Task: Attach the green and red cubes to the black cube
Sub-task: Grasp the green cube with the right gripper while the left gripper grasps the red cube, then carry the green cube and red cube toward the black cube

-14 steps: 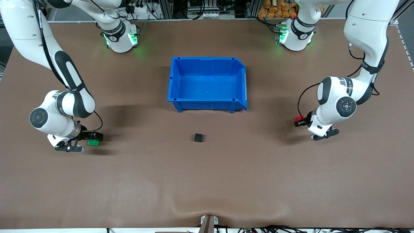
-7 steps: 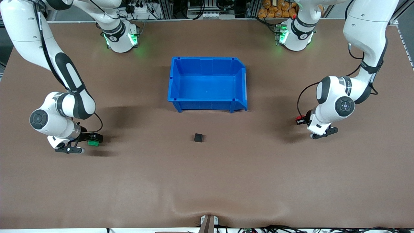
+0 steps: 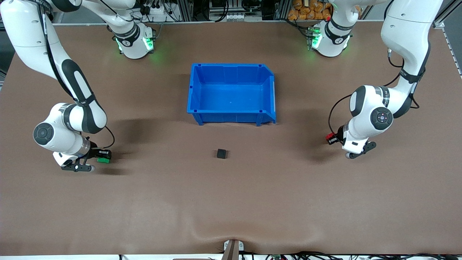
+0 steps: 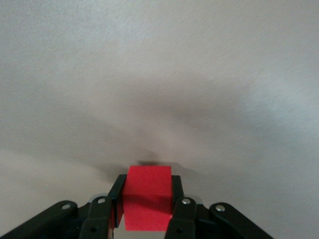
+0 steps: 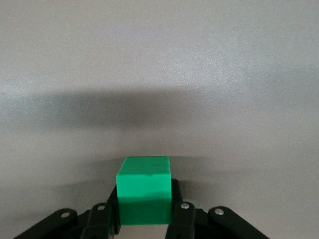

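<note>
Toward the right arm's end of the desk (image 3: 231, 202), the right pincer (image 3: 103, 157) hangs low over the brown surface with the green cube (image 3: 103, 160) clamped between its fingers, as the right wrist view confirms (image 5: 144, 198). At the left arm's end, the left pincer (image 3: 331, 137) is likewise just above the desk, its fingers closed on the red cube (image 3: 328, 137), seen squarely gripped in the left wrist view (image 4: 147, 199). Between the two, the black cube (image 3: 221, 154) rests alone on the desk, nearer the front camera than the blue bin (image 3: 231, 117), well apart from both pincers.
</note>
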Controlling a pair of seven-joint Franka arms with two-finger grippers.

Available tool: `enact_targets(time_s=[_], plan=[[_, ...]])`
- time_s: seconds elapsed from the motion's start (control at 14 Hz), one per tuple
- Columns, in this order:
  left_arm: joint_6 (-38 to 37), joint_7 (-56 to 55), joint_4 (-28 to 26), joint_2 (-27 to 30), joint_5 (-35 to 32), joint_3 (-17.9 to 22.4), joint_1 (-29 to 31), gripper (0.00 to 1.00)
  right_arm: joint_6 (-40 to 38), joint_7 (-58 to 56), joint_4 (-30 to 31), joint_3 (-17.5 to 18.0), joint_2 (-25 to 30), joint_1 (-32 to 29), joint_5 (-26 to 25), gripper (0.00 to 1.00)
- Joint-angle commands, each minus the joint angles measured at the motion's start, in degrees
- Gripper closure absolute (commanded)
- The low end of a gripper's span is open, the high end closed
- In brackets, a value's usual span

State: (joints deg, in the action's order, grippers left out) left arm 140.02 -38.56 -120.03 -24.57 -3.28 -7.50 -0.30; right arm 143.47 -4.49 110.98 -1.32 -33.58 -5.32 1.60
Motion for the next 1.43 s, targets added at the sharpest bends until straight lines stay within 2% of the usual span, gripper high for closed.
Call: enact_targets(time_s=[0.0,0.21,0.36,0.86,1.14,1.36], plan=[[-0.2,-8.8,2.9,0.2,-0.1,-2.2,-0.5,1.00,-0.7,-0.7,-1.1,0.4,-0.6,-0.1,-4.6,1.00],[-0.6,-16.1,8.0,-2.5,-0.1,-2.8,-2.7,1.00,-0.9,-7.7,-2.0,0.5,-0.4,0.4,-6.1,1.00],[-1.4,-22.1,13.4,-5.8,-0.2,-3.0,-3.4,1.00,-1.2,-15.2,-2.4,0.8,0.0,0.7,-6.1,1.00],[-9.5,-39.0,31.8,-16.5,0.0,-2.9,-12.6,1.00,-1.1,-48.9,-8.2,1.2,-0.4,6.8,-5.6,1.00],[-9.6,-45.9,36.3,-20.2,4.9,-2.9,-16.1,1.00,-1.0,-57.8,-10.2,2.1,-0.7,12.0,-5.3,1.00],[-9.6,-55.7,39.3,-23.5,6.5,-2.4,-19.2,1.00,-1.1,-58.6,-13.2,6.4,-2.8,13.8,-5.3,1.00]])
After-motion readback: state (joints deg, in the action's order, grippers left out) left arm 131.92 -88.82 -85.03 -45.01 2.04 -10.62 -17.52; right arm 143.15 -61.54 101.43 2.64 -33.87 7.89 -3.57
